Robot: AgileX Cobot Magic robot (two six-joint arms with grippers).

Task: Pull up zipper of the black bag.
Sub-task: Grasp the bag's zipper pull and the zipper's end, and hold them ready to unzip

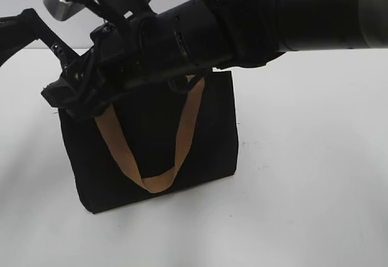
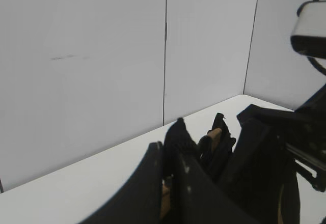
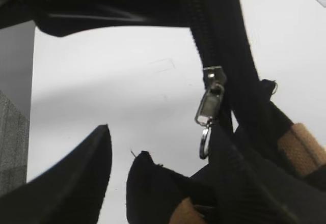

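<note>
A: Exterior view. The black bag (image 1: 151, 139) stands upright on the white desk (image 1: 303, 188), left of centre. One tan handle (image 1: 159, 152) hangs in a loop down its front face. Bare desk lies to the right and in front of the bag; its right and bottom edges are unobstructed.

B: And the top edge?

A: Covered. The right arm (image 1: 254, 18) reaches across from the upper right and hides the bag's top. The left hand (image 1: 63, 94) sits at the top-left corner, touching fabric. I cannot tell its jaw state from here.

B: Left wrist view?

A: Bunched black fabric of the bag (image 2: 219, 142) rises between dark finger shapes, a bit of tan strap (image 2: 215, 134) showing. The left hand (image 2: 178, 183) appears clenched on the bag's fabric. Behind: the desk surface (image 2: 102, 173) and grey wall panels (image 2: 81, 61), open room on that side. The right arm's structure (image 2: 300, 132) crowds the right edge.

B: Right wrist view?

A: The zipper (image 3: 209, 104) is clear: black tape running down from the top, silver slider with ring pull hanging free. The right hand (image 3: 119, 175) is released, its two dark fingertips (image 3: 86, 173) below the slider, one to either side, not touching it. Tan webbing (image 3: 300, 147) lies lower right. White desk behind.
</note>
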